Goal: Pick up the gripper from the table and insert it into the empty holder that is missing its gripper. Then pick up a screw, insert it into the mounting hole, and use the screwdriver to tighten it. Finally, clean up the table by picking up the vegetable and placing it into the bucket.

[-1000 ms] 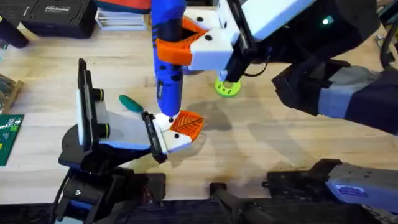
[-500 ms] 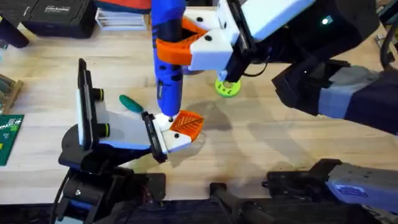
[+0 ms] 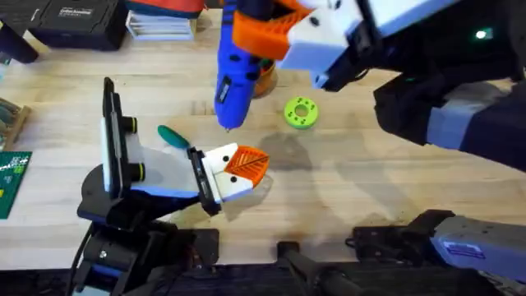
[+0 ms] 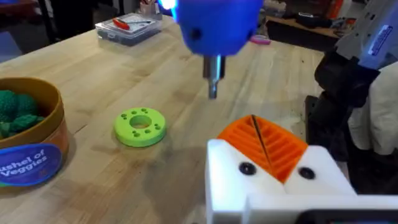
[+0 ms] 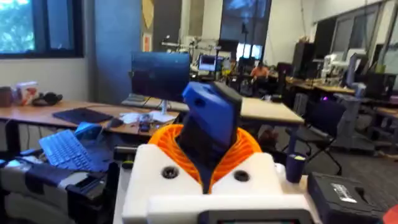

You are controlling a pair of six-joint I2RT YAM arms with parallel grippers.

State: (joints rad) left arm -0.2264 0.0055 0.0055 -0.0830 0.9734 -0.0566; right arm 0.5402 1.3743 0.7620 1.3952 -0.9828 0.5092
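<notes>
Fitting and screw stage: your right tool (image 3: 275, 37) grips the screwdriver (image 3: 233, 86), tip above the bench. Left tool: grasp indeterminate. Outstanding: vegetable (image 3: 173, 136) on bench, not yet in bucket (image 4: 28, 146)

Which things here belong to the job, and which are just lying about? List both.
Job: screwdriver, held by the right gripper; gripper in its holder; vegetable; bucket; lime-green ring.
Lying about: circuit board; black case.

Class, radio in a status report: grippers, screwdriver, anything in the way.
Right gripper shut on screwdriver, tip above the table. Left gripper state unclear. Vegetable on table, green ring beside bucket.
</notes>
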